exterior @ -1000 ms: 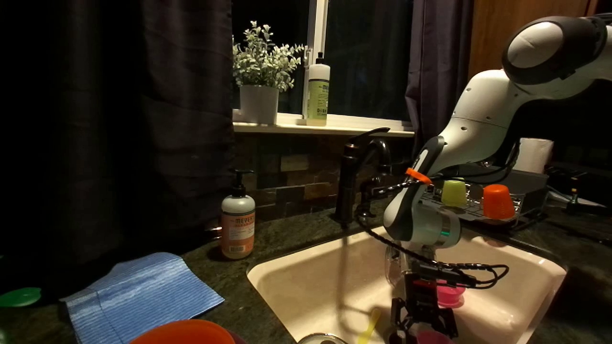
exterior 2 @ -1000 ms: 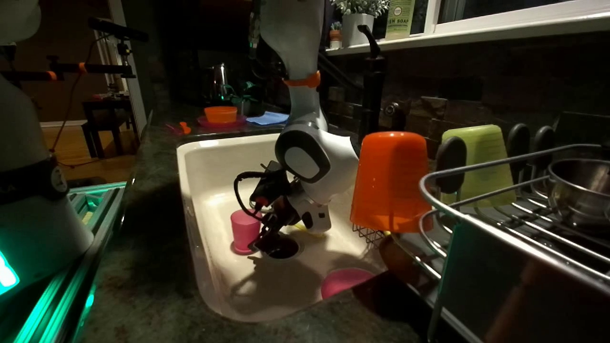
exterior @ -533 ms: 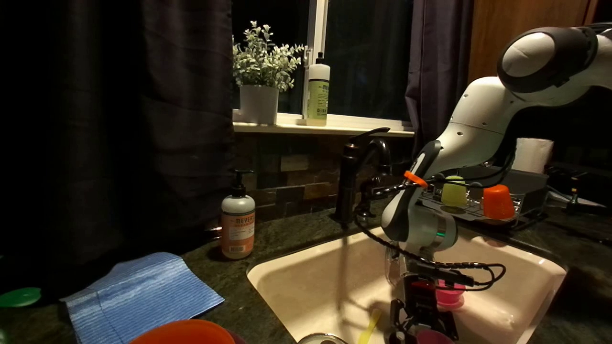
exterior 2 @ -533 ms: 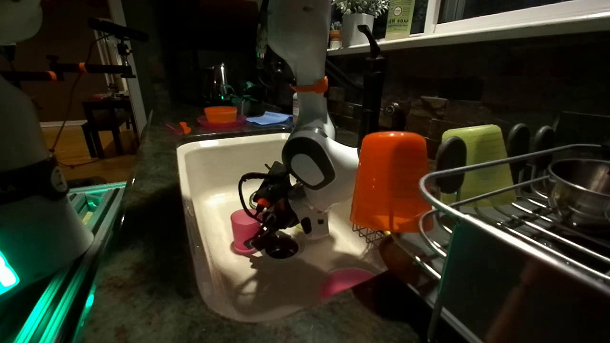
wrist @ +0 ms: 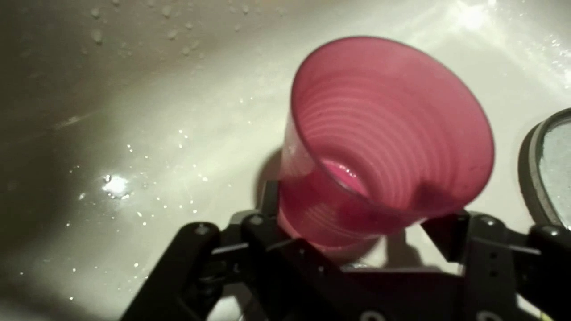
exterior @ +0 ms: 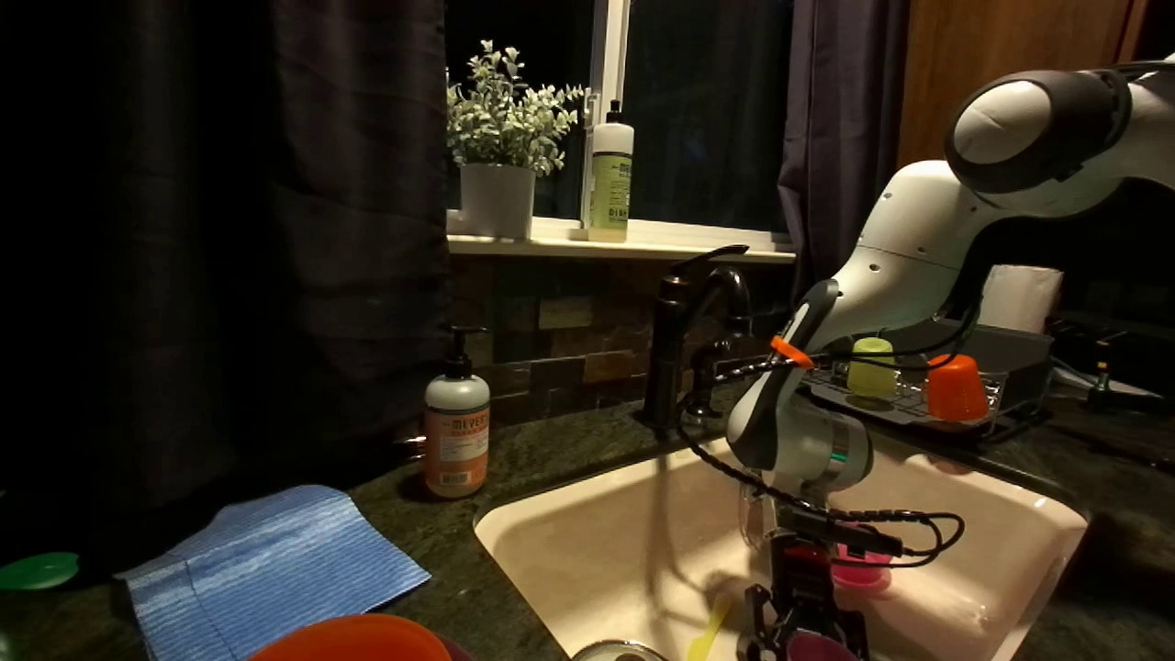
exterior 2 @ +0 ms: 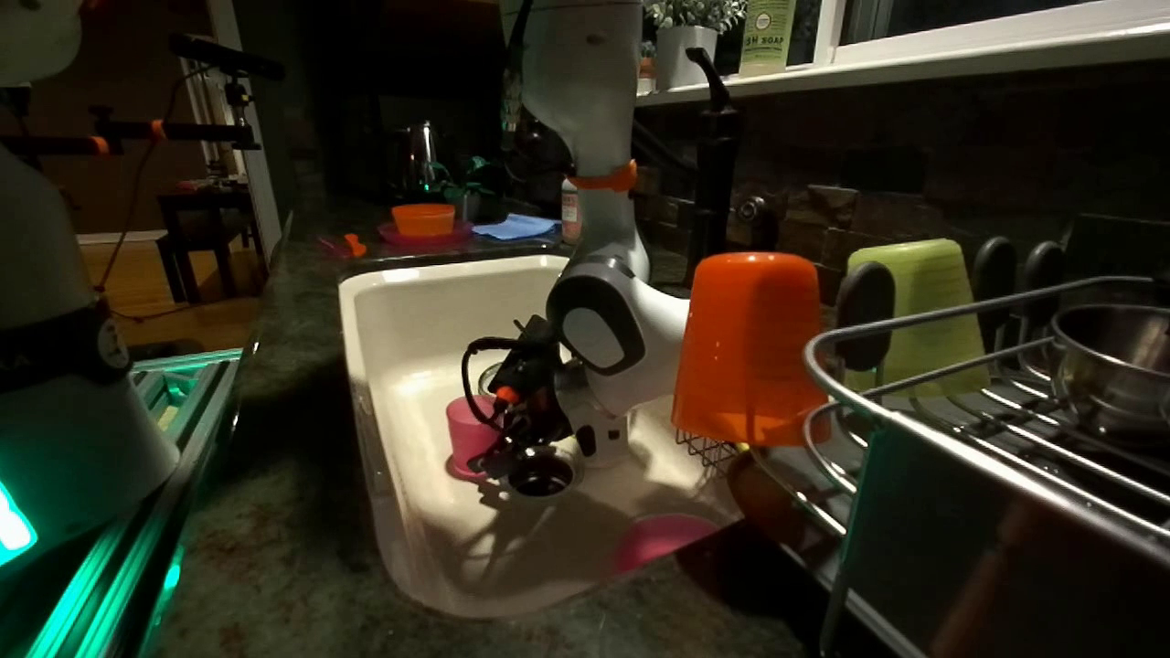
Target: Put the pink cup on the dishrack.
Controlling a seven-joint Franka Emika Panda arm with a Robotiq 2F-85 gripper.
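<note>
the pink cup (wrist: 383,125), mouth up in the cream sink (exterior 2: 439,329), sits between the fingers (wrist: 271,198) of the hand (wrist: 350,205); whether they grip it, one cannot tell. the reach appears done; lifting it out and setting it on the dishrack (exterior: 1023,363) beside the sink remain.

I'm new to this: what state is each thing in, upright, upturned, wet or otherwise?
Pink cup: mouth up.
Tool: jaws either side of that cup; grip unclear.
Sink: wet.
Rack: loaded.
Orange cup: upside down.
Green cup: upside down.
Steel vessel: mouth up.
Cloth: spread, creased.
Peach soap: upright.
Green soap: upright.
Curtains: drawn apart.
Tap: no stream visible.
</note>
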